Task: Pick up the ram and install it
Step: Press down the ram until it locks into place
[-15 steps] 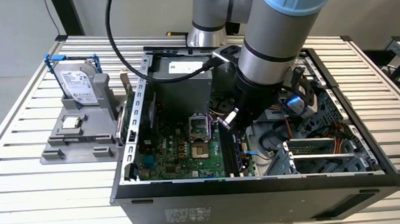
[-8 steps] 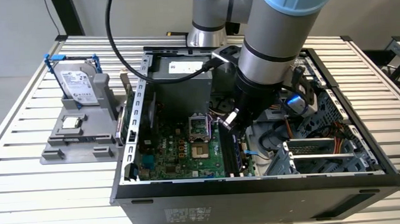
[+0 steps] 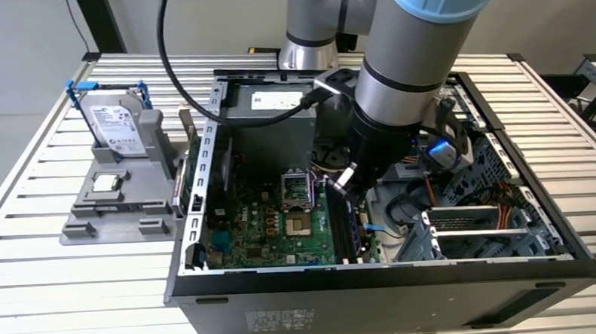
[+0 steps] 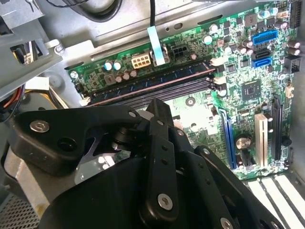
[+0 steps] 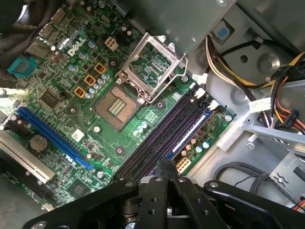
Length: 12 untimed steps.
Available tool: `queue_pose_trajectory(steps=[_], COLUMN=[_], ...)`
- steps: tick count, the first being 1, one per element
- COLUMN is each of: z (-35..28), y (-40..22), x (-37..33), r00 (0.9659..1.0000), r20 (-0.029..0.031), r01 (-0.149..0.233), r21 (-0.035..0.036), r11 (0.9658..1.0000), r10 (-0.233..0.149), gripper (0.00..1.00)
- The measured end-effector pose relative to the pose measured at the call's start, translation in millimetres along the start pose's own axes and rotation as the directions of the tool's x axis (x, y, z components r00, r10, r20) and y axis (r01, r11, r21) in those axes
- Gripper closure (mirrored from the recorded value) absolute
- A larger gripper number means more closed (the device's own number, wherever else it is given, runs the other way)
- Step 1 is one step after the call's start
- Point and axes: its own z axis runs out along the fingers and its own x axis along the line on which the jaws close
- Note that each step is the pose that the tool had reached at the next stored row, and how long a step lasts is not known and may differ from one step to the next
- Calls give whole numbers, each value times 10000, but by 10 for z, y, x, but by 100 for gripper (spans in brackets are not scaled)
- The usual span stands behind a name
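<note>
- Claw (image 5: 167,164) clenched, tips pressed together, hanging right over the black memory slots (image 5: 157,136) inside the open computer case (image 3: 383,273).
- Ram (image 4: 152,80) lying along the outermost slot in the second wrist view, a dark blue strip just beside the white power connector (image 4: 141,61).
- Open CPU socket (image 5: 116,102) near the slots on the green motherboard (image 5: 62,114).
- Over at the exterior view's left, well apart: hard drive (image 3: 115,122) upright in a grey stand (image 3: 119,209), white label on its face.

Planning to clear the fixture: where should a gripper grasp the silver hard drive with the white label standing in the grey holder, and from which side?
Take the silver, white-labelled hard drive by its free upper half, from above. It stands nearly upright with its lower end sunk in the grey plastic holder, so likely only the top offers its flat faces for pinching.
</note>
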Motion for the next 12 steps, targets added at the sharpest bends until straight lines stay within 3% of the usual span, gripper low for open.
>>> queue_pose_trajectory(steps=[12], z=[-4], y=[0], x=[0], r00=[9990], r20=[-27], r01=[446], r21=[4], r11=[9990], r10=[-446], gripper=[100])
